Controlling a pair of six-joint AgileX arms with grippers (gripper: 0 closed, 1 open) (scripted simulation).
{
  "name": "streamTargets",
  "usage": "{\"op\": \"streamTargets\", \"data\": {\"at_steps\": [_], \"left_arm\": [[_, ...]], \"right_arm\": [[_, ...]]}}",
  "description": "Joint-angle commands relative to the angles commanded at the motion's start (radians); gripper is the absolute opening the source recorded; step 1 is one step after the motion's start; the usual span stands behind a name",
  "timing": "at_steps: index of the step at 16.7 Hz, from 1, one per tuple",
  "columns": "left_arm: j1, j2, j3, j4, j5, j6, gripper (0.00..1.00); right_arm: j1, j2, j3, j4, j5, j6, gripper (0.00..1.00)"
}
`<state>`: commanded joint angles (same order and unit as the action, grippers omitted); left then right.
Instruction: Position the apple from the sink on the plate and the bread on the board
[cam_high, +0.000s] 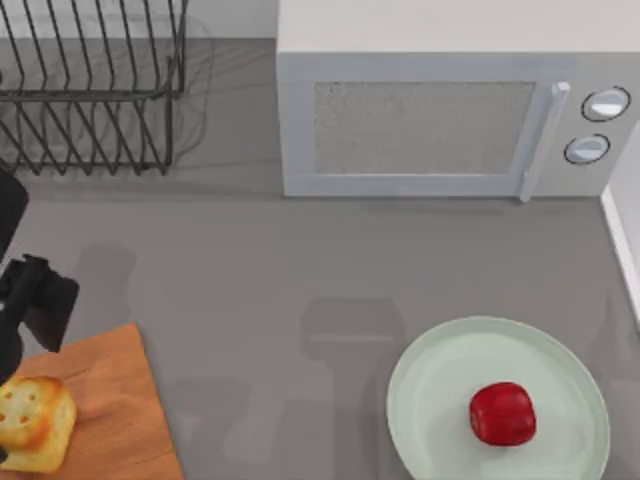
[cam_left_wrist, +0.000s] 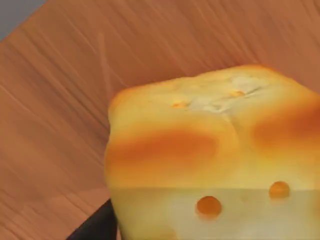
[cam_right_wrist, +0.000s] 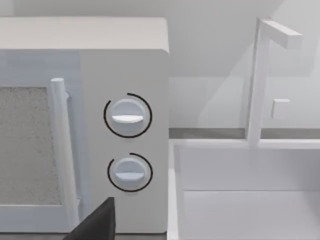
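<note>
A: Item one, apple (cam_high: 502, 413). Location?

B: On the plate (cam_high: 430, 355), resting at about the dish's middle, at the right side of the bench (cam_high: 300, 270). That half of the task reads as done.

A: Item two, bread (cam_high: 35, 424).

B: On the board (cam_high: 115, 390), at the board's left part, by the bench's left edge. The left wrist view shows the bread (cam_left_wrist: 215, 155) very close, with the board's grain (cam_left_wrist: 55, 100) running under and around it.

A: Left hand?

B: The left arm (cam_high: 35, 300) reaches in from the top view's left edge, above the board's far corner. A dark sliver of finger (cam_left_wrist: 95, 227) lies against the bread's lower corner in the left wrist view. Whether the hand pinches the bread or is spread off it, I cannot tell.

A: Right hand?

B: Parked. Its wrist camera faces the microwave (cam_right_wrist: 85, 125) and the sink (cam_right_wrist: 250, 195); one dark fingertip (cam_right_wrist: 97, 222) shows, state not readable.

A: Step in hand?

B: By my judgement, the last one: setting the bread down on the board. It appears to sit flat on the wood.

A: Next move calls for?

B: If the hand grips, spread it and lift straight up, without dragging the bread toward the board's edge. Nothing else looks outstanding.
</note>
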<state>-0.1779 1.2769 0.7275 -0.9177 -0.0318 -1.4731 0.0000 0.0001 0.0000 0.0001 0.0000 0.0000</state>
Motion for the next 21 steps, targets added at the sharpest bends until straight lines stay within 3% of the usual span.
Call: {"op": "streamTargets", "data": {"at_steps": [4,14,17,21], "left_arm": [[0.034,-0.246,-0.142,0.176,0.008,0.293,1.00],[0.141,-1.055,-0.603,0.725,0.029,1.251,1.00],[0.166,-1.213,-0.690,0.856,0.031,1.409,1.00],[0.178,-1.277,-0.728,0.918,0.032,1.473,1.00]], "right_arm": [[0.000,0.000,0.000,0.000,0.000,0.000,1.00],[0.000,0.000,0.000,0.000,0.000,0.000,1.00],[0.000,0.000,0.000,0.000,0.000,0.000,1.00],[0.000,0.000,0.000,0.000,0.000,0.000,1.00]]}}
